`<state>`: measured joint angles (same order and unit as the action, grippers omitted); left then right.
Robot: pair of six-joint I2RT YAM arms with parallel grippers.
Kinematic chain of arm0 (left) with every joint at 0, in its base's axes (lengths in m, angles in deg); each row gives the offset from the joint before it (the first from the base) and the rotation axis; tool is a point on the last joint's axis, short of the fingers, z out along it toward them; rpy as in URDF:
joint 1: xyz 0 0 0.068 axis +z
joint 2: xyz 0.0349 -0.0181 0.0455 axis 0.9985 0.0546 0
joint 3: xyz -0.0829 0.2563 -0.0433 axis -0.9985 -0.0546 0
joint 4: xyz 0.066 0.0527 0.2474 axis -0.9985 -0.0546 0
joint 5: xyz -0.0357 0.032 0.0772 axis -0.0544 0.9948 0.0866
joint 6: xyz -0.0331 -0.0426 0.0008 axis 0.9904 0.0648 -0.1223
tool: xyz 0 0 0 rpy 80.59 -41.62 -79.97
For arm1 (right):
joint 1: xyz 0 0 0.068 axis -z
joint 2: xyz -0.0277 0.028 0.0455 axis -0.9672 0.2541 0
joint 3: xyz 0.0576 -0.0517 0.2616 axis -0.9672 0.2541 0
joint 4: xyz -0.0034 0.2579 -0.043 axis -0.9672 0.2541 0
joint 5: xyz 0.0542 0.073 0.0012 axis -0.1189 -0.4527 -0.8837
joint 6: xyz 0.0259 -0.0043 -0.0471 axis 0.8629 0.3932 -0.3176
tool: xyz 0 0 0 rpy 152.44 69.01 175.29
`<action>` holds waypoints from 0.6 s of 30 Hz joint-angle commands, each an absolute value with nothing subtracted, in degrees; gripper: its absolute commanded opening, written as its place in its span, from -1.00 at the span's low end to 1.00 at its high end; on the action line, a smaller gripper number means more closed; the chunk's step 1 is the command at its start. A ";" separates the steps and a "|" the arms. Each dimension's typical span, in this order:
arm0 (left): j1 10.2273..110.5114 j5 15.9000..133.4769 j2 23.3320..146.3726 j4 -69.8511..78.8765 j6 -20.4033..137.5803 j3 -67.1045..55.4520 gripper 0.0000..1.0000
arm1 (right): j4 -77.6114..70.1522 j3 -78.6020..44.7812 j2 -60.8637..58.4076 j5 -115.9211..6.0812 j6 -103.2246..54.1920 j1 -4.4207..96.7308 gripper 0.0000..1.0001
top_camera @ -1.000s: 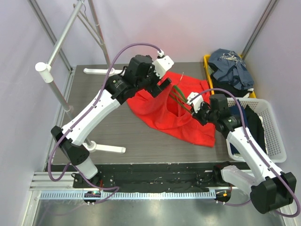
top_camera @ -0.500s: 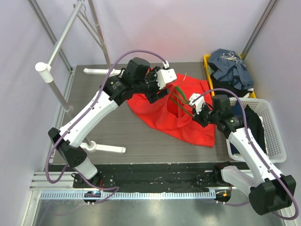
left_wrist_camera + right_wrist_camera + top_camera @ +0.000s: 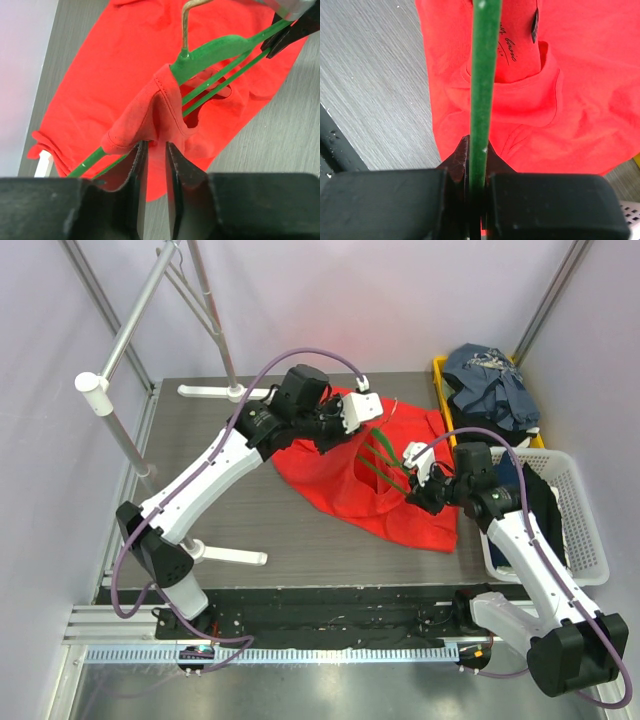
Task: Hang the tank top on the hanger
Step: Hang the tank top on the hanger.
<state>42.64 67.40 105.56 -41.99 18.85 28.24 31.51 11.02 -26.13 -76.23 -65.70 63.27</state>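
Tank top [image 3: 330, 490]: red, spread on grey surface [image 3: 300, 540], one shoulder strap [image 3: 150, 107] lifted.
Hanger [image 3: 215, 50]: green, metal hook, raised over tank top's neck opening, one arm threaded through lifted strap.
Left tool [image 3: 155, 147]: at tank top's strap, jaws narrow, closing on strap fold.
Right tool [image 3: 476, 145]: above tank top's chest lettering, clamped on hanger bar.

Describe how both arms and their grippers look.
The left arm and right arm have white links, black joints and a looping purple cable. The left gripper and right gripper each have two flat black fingers.
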 commanded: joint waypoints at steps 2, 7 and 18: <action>42.66 67.65 105.95 -39.16 18.44 29.06 -0.69 | 30.22 7.75 -27.02 -80.32 -66.84 63.77 -0.98; 42.66 69.15 106.21 -37.85 19.14 29.06 -1.00 | 30.83 7.57 -27.29 -81.38 -67.10 64.03 -0.98; 42.75 74.69 104.99 -36.88 20.03 30.90 -1.00 | 31.45 7.48 -26.32 -81.03 -67.54 64.38 -0.98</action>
